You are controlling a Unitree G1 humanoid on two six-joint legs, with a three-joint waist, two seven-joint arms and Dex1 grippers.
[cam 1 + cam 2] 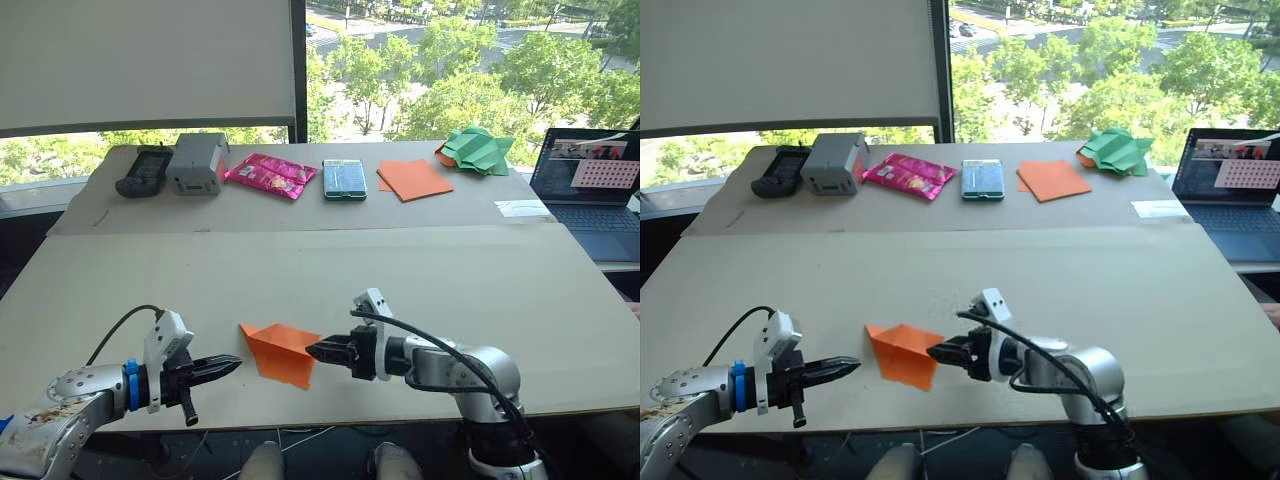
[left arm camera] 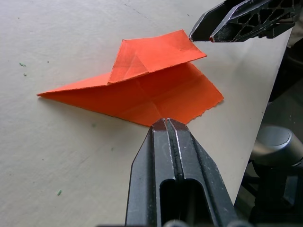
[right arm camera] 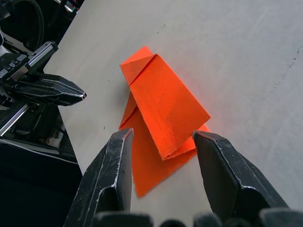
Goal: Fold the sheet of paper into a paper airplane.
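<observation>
Bare table [image 1: 420, 280] all round folded sheet of paper [image 1: 280, 350] — clutter well apart, far edge.

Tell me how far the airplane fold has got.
Partly done: the sheet of paper already has a flap folded over, lying on the table. Nothing is held: the left gripper is shut beside it, and the right gripper, open, is at its right edge. The remaining folds are left.

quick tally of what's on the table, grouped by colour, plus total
Orange: 2 (folded sheet of paper, flat orange sheets)
Green: 1 (crumpled green paper)
Pink: 1 (snack packet)
Teal: 1 (small box)
Grey: 1 (boxy device)
Black: 2 (handheld device, laptop)
White: 1 (paper slip)
Total: 9
</observation>
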